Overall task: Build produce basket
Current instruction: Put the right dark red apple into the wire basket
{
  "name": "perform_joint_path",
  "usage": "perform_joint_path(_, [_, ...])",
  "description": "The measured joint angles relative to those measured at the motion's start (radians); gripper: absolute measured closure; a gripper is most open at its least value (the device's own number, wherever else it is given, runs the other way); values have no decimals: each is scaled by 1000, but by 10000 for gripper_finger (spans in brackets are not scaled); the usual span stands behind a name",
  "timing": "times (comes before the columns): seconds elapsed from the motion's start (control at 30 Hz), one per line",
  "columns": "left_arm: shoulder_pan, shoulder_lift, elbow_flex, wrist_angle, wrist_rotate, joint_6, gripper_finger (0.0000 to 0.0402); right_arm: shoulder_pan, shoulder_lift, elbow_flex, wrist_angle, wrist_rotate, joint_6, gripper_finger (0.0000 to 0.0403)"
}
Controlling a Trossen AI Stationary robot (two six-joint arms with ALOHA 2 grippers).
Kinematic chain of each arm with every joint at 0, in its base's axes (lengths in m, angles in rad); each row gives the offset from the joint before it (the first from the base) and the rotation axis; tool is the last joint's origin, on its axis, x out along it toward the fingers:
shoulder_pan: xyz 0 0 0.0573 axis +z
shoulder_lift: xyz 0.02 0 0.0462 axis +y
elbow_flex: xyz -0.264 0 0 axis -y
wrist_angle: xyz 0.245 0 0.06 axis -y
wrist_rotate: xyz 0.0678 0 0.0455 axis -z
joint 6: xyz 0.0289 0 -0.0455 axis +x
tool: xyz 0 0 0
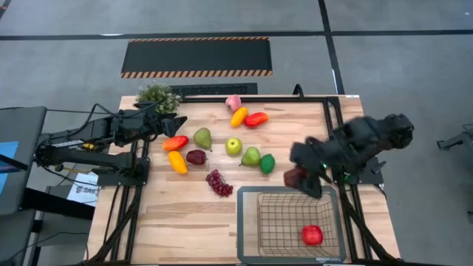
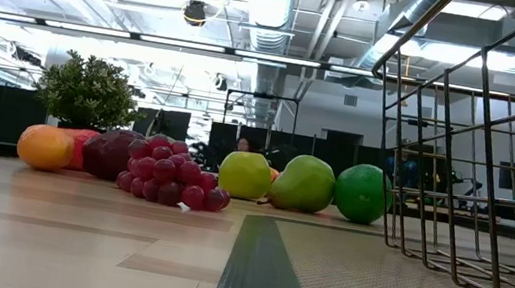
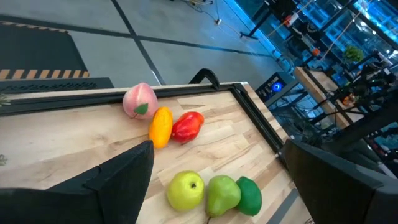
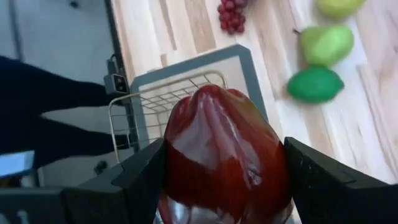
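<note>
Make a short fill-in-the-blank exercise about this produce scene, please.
1. The right end effector grips a dark ___ apple.
2. The basket already holds ___ red fruit.
3. The purple grapes lie on the ___.
4. The left end effector is ___ and holds nothing.

Missing words: red; one; table; open

High view: overhead, straight down on the whole surface (image 1: 185,214).
Low view: surface height, close to the grapes (image 2: 172,177), facing the room.
Left wrist view: looks across the far fruit.
Right wrist view: looks down on the basket (image 4: 140,102), shared with the high view.
</note>
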Motion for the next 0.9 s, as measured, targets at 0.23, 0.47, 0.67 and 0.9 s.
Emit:
perform_joint_path(0.23, [0,0,0,-1,-1,5,55,253,58,-60,-43,96,343,110])
perform_joint_path(0.47, [0,0,0,-1,-42,36,55,421,138,-240,-38,76,473,110])
perform_joint_path(0.67, [0,0,0,-1,-103,52,55,492,133,-443,52,76,546,110])
perform_joint_path(0.9, [0,0,0,-1,-137,52,55,498,131,-641,296,73,453,110])
